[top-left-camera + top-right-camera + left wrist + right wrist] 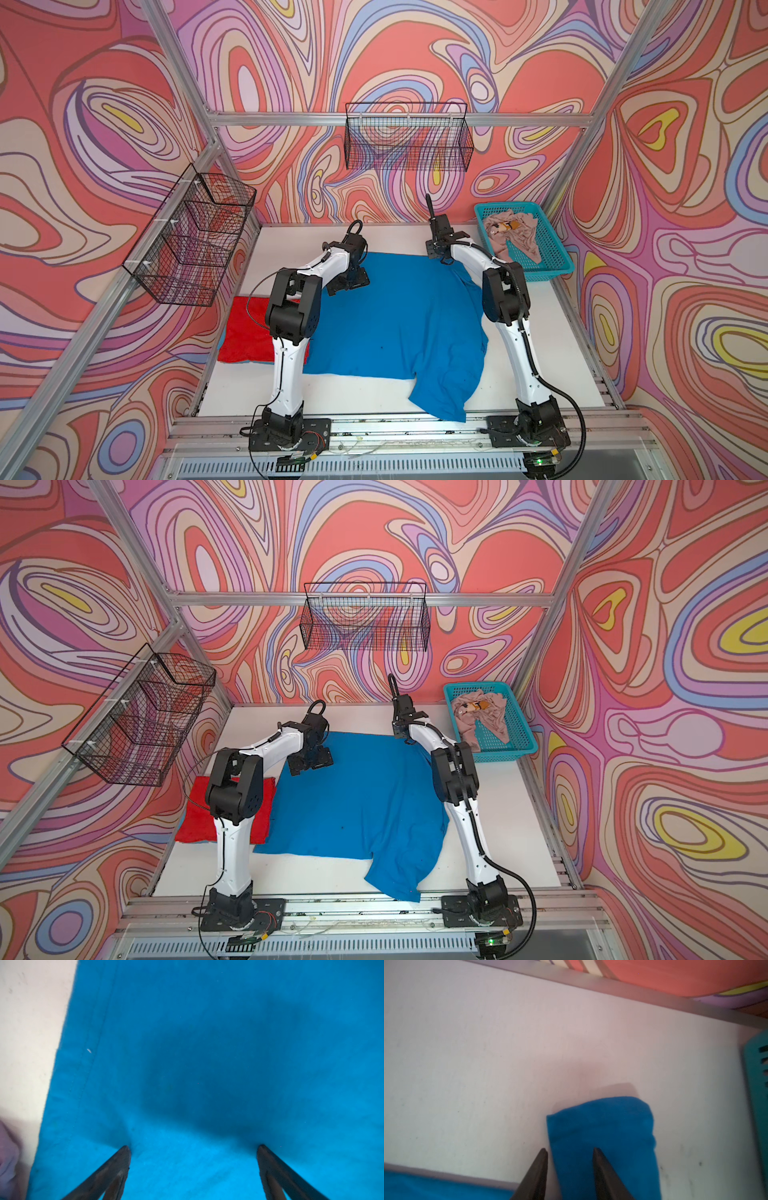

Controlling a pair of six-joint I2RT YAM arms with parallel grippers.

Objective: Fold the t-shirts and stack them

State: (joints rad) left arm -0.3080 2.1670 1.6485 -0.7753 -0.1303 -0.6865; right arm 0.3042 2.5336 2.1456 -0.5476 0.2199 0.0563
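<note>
The bright blue t-shirt point(395, 316) point(357, 800) lies spread flat on the white table, one sleeve hanging toward the front edge. Beside it on the left sits the red t-shirt point(245, 332) point(199, 816), folded. The beige-pink t-shirt point(513, 232) lies crumpled in the turquoise basket point(552, 266). My left gripper point(347, 282) point(193, 1147) is open, tips down on the blue cloth point(207, 1043) near its far left hem. My right gripper point(434, 251) point(569, 1150) hovers at the far right corner, jaws narrowed but apart, straddling the edge of a blue sleeve point(602, 1122).
The turquoise basket point(519, 750) point(756, 1068) stands at the back right of the table. A black wire basket point(187, 237) hangs on the left wall and another wire basket point(409, 137) on the back rail. Bare white table point(488, 1064) stretches behind the blue shirt.
</note>
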